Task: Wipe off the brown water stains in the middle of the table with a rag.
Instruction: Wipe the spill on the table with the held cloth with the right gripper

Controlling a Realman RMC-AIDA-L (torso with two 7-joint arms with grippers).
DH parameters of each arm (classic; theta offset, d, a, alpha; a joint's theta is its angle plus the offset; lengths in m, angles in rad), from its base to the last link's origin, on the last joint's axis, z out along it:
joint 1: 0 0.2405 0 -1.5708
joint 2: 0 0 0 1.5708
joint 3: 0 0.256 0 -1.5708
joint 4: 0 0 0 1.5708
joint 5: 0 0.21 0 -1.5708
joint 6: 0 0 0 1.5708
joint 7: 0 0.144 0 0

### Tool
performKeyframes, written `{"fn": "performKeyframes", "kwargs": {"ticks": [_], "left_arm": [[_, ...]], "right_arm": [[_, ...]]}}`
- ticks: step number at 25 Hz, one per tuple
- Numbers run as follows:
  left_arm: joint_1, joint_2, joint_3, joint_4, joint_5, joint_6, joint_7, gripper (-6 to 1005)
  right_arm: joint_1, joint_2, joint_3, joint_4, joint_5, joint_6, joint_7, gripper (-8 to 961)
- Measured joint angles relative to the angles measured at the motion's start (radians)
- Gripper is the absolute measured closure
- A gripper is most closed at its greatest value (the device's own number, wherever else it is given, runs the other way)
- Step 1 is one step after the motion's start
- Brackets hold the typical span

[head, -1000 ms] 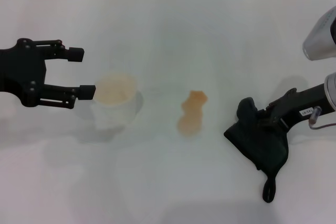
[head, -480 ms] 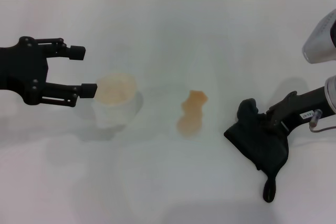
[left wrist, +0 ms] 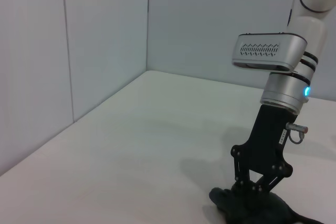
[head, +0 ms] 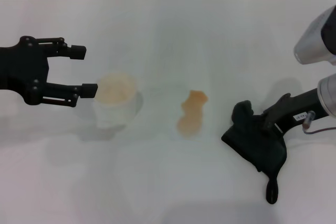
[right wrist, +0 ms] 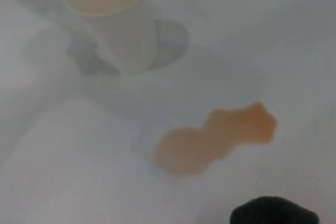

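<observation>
Lower right of head view: right gripper (head: 262, 125) fingers clamped on rag (head: 258, 142), beside untouched stain (head: 191, 112); wiping not started. Left gripper (head: 88, 71) fingers wide open, empty.

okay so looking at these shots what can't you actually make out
- Right claw: head view, its fingertips are buried in the rag; left wrist view shows the same, so its grip stays unclear.
- Rag: right wrist view, cut off by the frame edge.
- White cup: right wrist view, blurred and cropped.
- Left claw: open beside the cup.
</observation>
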Motion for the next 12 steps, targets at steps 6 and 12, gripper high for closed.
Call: {"fn": "performKeyframes", "kwargs": {"ticks": [6,12], "left_arm": [[0.0,-0.001,0.0,-0.002,0.001,0.0,0.013,135],[0.0,-0.001,0.0,-0.002,0.001,0.0,0.021,136]], "right_arm": [[0.006,0.001,-0.027,-0.022,0.007,0.004,0.015,889],[0.046,0.007,-0.074,-0.022,0.03,0.014,0.037,889]]}}
